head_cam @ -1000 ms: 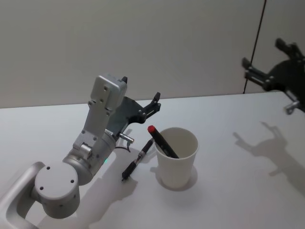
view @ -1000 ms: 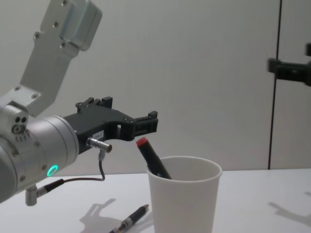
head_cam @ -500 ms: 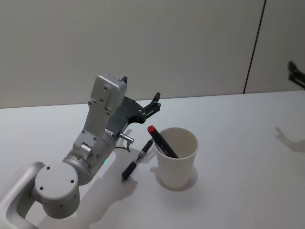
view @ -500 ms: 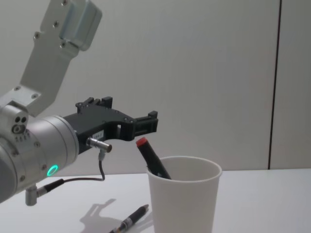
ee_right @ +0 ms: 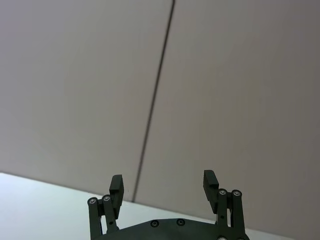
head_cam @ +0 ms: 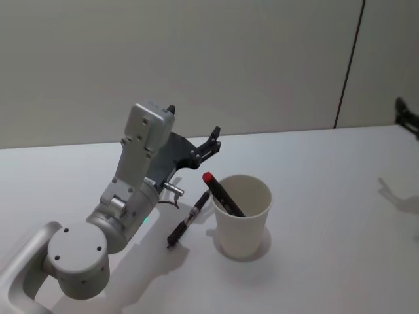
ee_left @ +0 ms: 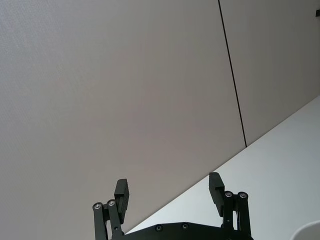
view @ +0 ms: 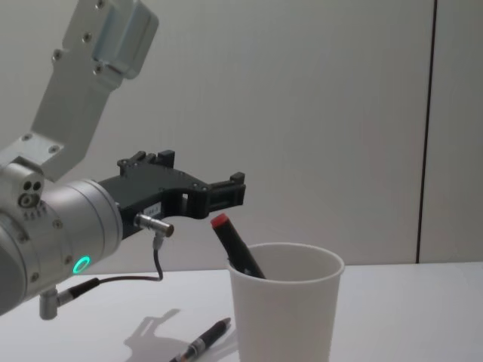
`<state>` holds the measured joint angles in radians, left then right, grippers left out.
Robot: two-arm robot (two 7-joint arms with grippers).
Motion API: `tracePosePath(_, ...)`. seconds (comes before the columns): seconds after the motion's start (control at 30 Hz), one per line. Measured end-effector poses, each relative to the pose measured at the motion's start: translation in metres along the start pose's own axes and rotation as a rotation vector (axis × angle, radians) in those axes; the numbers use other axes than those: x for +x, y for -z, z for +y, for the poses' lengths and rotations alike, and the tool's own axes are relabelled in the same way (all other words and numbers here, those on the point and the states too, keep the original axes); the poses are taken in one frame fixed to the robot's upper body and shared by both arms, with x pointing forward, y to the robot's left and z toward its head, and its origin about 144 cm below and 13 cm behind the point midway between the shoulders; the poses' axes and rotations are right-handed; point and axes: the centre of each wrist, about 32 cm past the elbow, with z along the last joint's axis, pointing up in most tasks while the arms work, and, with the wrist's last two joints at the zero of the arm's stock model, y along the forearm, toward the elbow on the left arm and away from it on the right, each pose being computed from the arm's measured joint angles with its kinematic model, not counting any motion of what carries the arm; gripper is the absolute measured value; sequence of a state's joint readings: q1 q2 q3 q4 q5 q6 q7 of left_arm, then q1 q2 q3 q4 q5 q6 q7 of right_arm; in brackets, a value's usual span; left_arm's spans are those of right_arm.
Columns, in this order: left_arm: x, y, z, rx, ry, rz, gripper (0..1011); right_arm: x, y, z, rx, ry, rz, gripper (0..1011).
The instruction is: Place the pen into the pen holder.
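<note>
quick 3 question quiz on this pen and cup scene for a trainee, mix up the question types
1. True or false: the left gripper is shut on a pen.
2. The red-capped pen is: A lying flat; B leaning inside the pen holder; C balanced across its rim.
3. How many pens lie on the table outside the holder?

Key:
1. False. It hangs open and empty, raised left of the holder; the right gripper, off to the right, is open too.
2. B.
3. One: the black pen, just left of the holder.
</note>
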<state>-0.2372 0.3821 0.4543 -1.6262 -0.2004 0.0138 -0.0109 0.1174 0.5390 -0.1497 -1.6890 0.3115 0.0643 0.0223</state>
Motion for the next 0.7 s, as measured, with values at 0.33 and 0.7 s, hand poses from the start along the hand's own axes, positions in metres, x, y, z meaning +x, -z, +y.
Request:
tracePosePath(0.33,0.0,0.0,0.0,0.0,0.0,0.0,1001,-0.051,0.013,-0.012,0.002,-0.081,0.106,1002)
tracePosePath(0.7,0.0,0.0,0.0,0.0,0.0,0.0,1001,-0.093,0.018,-0.024,0.007,-0.141,0.203,1001)
